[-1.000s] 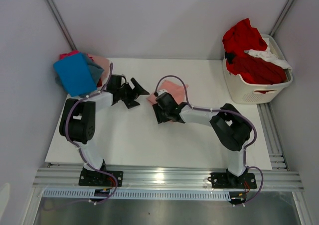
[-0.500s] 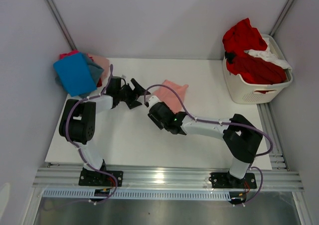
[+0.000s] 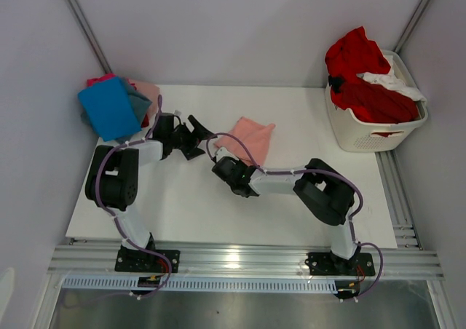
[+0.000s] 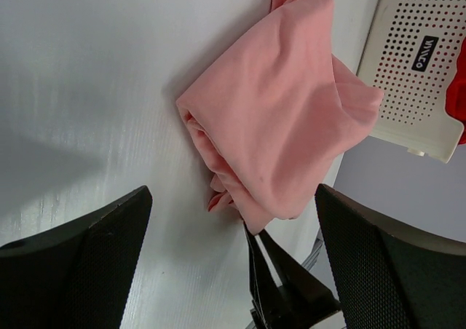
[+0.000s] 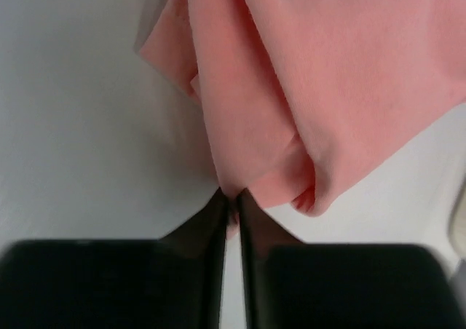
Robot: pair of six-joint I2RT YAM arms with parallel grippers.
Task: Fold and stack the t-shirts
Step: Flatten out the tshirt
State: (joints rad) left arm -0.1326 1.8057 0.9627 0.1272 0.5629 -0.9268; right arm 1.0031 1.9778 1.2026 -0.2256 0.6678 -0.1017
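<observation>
The salmon-pink t-shirt lies bunched and folded at the middle of the white table. My right gripper is shut on the near-left corner of that t-shirt, a pinch of cloth between its thin fingertips. In the top view the right gripper sits low at the shirt's near-left edge. My left gripper stands open just left of it, nothing between its wide pads. The left wrist view looks across at the same shirt, with the right gripper's fingers pinching its lower tip.
A stack of folded shirts with a bright blue one on top sits at the table's far left corner. A white slatted laundry basket at the far right holds red shirts and a white one.
My right gripper has moved slightly to the right at the near edge of the salmon-pink t-shirt and closed on its corner. More of the shirt shows now. The left gripper has stayed where it was, still open.
</observation>
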